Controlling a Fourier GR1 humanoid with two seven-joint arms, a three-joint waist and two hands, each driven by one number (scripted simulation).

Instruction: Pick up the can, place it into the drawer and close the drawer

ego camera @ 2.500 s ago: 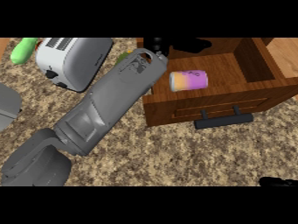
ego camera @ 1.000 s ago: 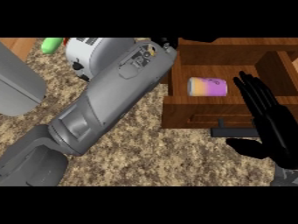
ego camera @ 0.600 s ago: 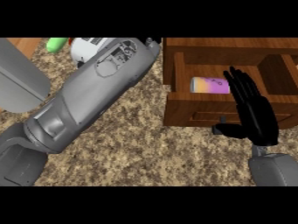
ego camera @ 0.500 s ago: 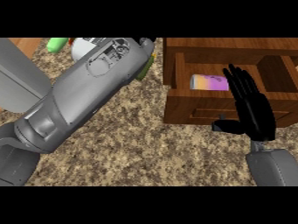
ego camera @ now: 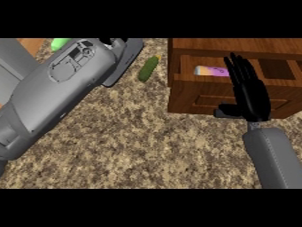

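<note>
At worktop's far right corner: can (ego camera: pixel 211 71) now lying inside drawer (ego camera: pixel 199 91); right hand (ego camera: pixel 248 93) newly against front, fingers (ego camera: pixel 239 70) straight, holding nothing; closing remains.

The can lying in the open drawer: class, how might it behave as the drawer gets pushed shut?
The can lies on its side inside the drawer, so it may well roll when the drawer moves. The drawer's walls would probably keep it in. It looks rigid, so bumping a wall should not deform it. The right hand, fingers straight, is at the drawer front, not on the can.
</note>
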